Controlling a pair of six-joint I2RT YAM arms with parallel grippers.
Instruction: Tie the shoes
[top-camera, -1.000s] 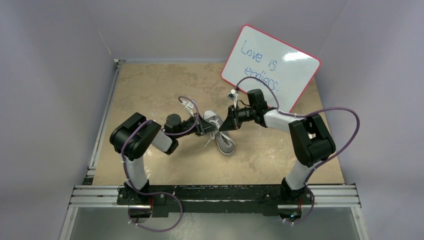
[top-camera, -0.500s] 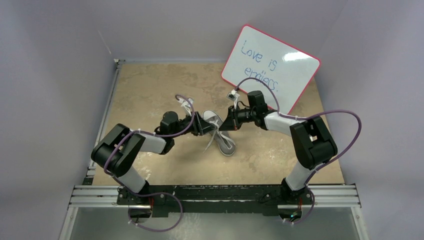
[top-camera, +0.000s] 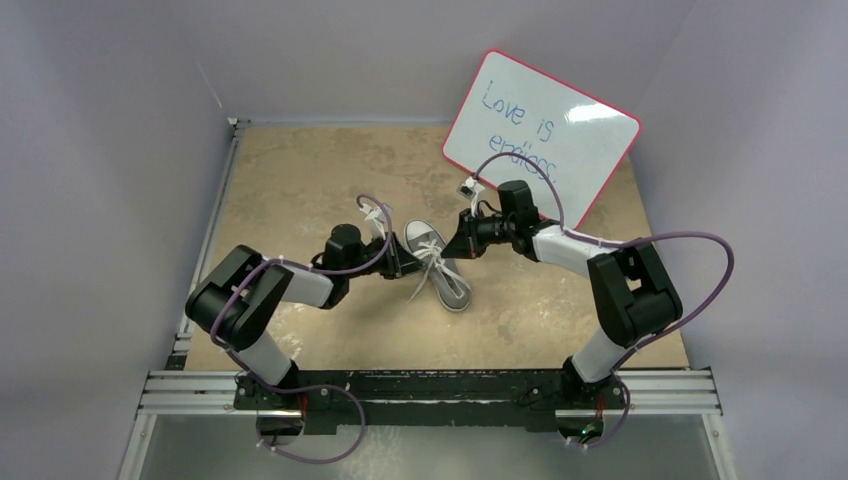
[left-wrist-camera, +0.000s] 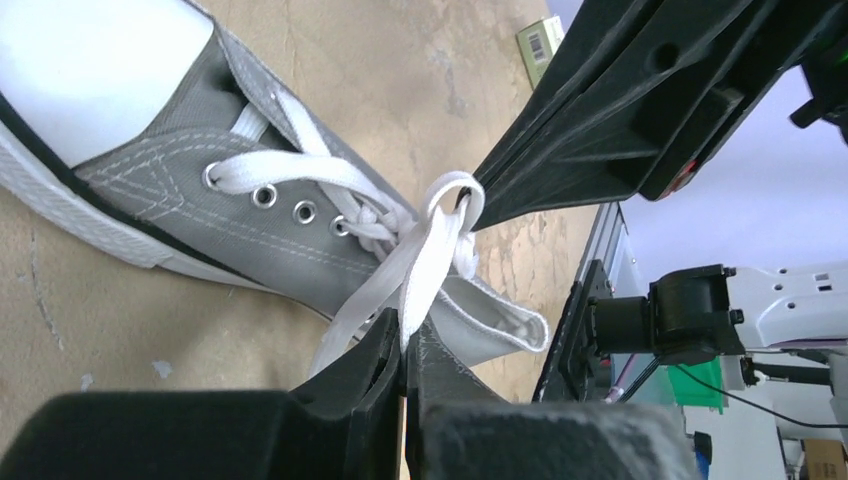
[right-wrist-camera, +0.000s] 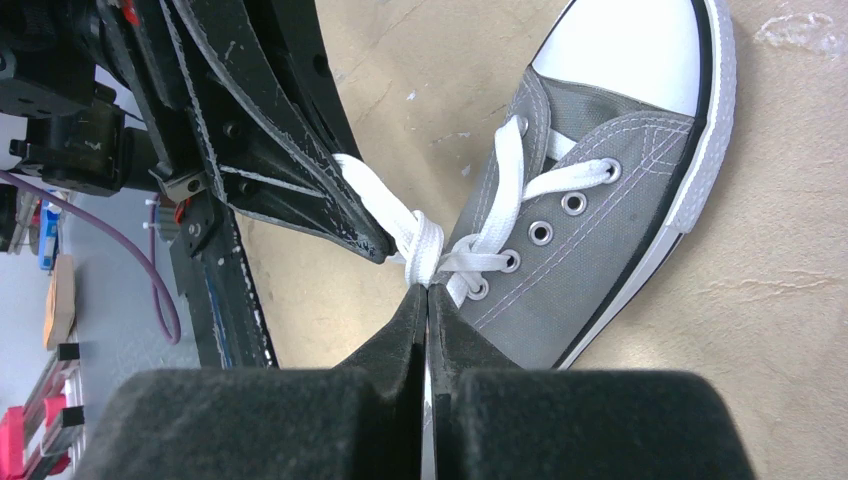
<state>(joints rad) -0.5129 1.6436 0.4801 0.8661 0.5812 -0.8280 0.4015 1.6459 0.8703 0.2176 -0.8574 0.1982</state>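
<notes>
The small grey sneaker (top-camera: 447, 274) with white toe cap and white laces lies mid-table, toe pointing away from the arms. My left gripper (top-camera: 410, 266) is at its left side, shut on a white lace loop (left-wrist-camera: 432, 252). My right gripper (top-camera: 452, 251) is at its right side, shut on the other lace strand (right-wrist-camera: 424, 252). The two strands cross in a knot over the eyelets, between the fingertips. In the left wrist view the shoe (left-wrist-camera: 190, 170) lies upper left and my left gripper (left-wrist-camera: 408, 335) pinches the lace. In the right wrist view the shoe (right-wrist-camera: 610, 210) lies on the right and my right gripper (right-wrist-camera: 427, 290) pinches its strand.
A whiteboard (top-camera: 540, 132) with a red rim and blue writing leans against the back right wall. The tan table (top-camera: 300, 180) has walls at the back and left. An aluminium rail (top-camera: 430, 390) runs along the near edge by the arm bases.
My left arm's elbow has swung out to the left and its gripper has drawn slightly left and nearer. The right gripper has hardly moved. Both stay shut on the laces.
</notes>
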